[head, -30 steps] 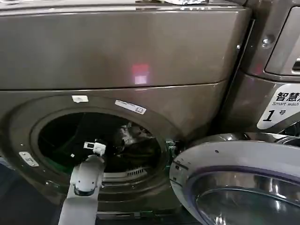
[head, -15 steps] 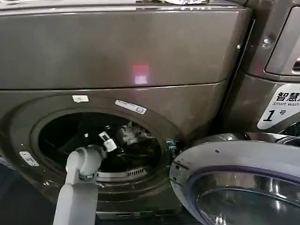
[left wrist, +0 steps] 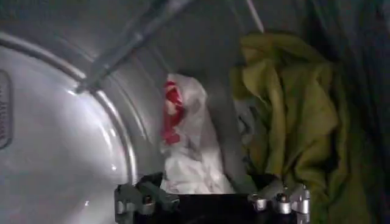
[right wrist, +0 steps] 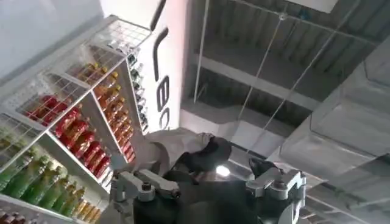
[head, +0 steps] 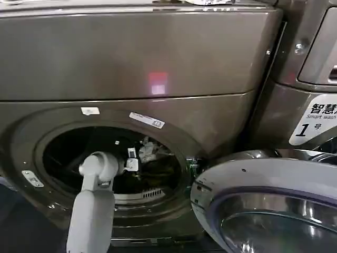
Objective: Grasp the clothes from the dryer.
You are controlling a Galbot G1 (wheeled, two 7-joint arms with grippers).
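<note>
Largest in our head view is the dryer (head: 137,58), its bronze-grey front spanning most of the frame, with the round port in the lower left. Its pale-rimmed glass door (head: 263,205) hangs swung out at the lower right, which is why we can reach straight in without anything blocking the opening.

Our left arm (head: 92,211) rises from the bottom of the frame and passes through the port, so the left hand (head: 131,161) sits inside the dark drum, near the centre of the opening. We judge it is placed there to line up on the bundle before closing.

The clothes (left wrist: 201,140) lie against the drum wall ahead of that hand: in the left wrist view, white fabric with a red patch in the middle and a yellow-green garment (left wrist: 292,115) to the right of it. The left hand (left wrist: 210,198) at the bottom edge of that view stands spread, its fingers apart and empty, close to the white cloth.

Our right hand (right wrist: 210,189) is parked away from the work, pointing up toward a ceiling and a shelf of bottles (right wrist: 67,134); its fingers stand apart, pinching nothing.
</note>
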